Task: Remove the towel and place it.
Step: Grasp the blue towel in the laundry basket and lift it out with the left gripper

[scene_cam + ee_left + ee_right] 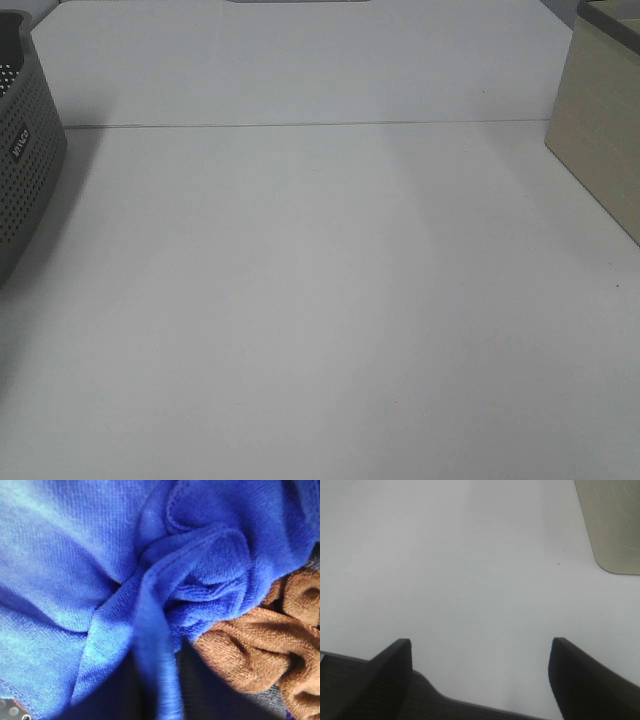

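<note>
The royal-blue towel (90,565) fills the left wrist view, bunched into folds. One ridge of it (152,670) runs down between the dark, blurred fingers (117,700) of my left gripper (155,685), which is pinched on that fold. In the right wrist view, my right gripper (480,665) hangs open over the bare white table (470,565), nothing between its fingers. Neither gripper nor the towel shows in the exterior high view.
A brown cloth (250,655) lies crumpled against the towel. The grey perforated basket (25,150) stands at the table's left edge. At the right edge stands a beige box (600,130), which the right wrist view also catches (615,525). White tabletop (320,300) spans between them.
</note>
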{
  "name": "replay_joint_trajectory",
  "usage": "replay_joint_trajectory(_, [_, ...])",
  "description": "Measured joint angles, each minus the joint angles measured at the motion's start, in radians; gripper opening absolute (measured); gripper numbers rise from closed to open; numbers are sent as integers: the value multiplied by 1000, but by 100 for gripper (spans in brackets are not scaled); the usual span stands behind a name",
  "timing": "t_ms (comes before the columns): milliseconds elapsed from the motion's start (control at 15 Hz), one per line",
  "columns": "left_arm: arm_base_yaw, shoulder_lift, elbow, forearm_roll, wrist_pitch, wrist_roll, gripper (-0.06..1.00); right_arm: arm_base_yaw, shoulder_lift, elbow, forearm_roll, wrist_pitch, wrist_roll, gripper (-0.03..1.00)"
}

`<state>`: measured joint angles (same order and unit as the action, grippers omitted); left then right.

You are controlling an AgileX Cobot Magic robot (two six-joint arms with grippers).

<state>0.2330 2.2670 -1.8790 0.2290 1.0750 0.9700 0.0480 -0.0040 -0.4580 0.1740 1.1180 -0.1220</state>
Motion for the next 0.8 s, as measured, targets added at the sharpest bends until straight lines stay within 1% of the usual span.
replay_joint_trajectory(67, [0, 0, -14, 0, 9, 0, 5, 0, 0, 0, 0, 0, 0, 75])
replay_joint_trajectory(133, [0, 0, -39, 0, 18, -7, 0, 0, 0, 0, 0, 0, 0, 75])
replay_joint_trajectory(267, [0, 0, -107, -5, 34, -49, 0, 0, 0, 0, 0, 0, 0, 75])
replay_joint_trajectory(333, [0, 0, -161, -29, 90, -115, 0, 0, 0, 0, 0, 0, 0, 75])
replay_joint_trajectory(400, [0, 0, -179, -49, 118, -140, 0, 0, 0, 0, 0, 0, 0, 75])
replay_joint_trajectory(533, [-1, -1, -197, -74, 131, -158, 0, 0, 0, 1, 0, 0, 0, 75])
replay_joint_trajectory(667, [-4, -17, -198, -123, 133, -177, 0, 0, 0, 2, 0, 0, 0, 75])
replay_joint_trajectory(733, [-10, -42, -198, -148, 133, -180, 0, 0, 0, 2, 0, -2, 0, 75])
replay_joint_trajectory(800, [-18, -77, -200, -156, 134, -181, 0, 0, 0, 2, 0, -5, 0, 75])
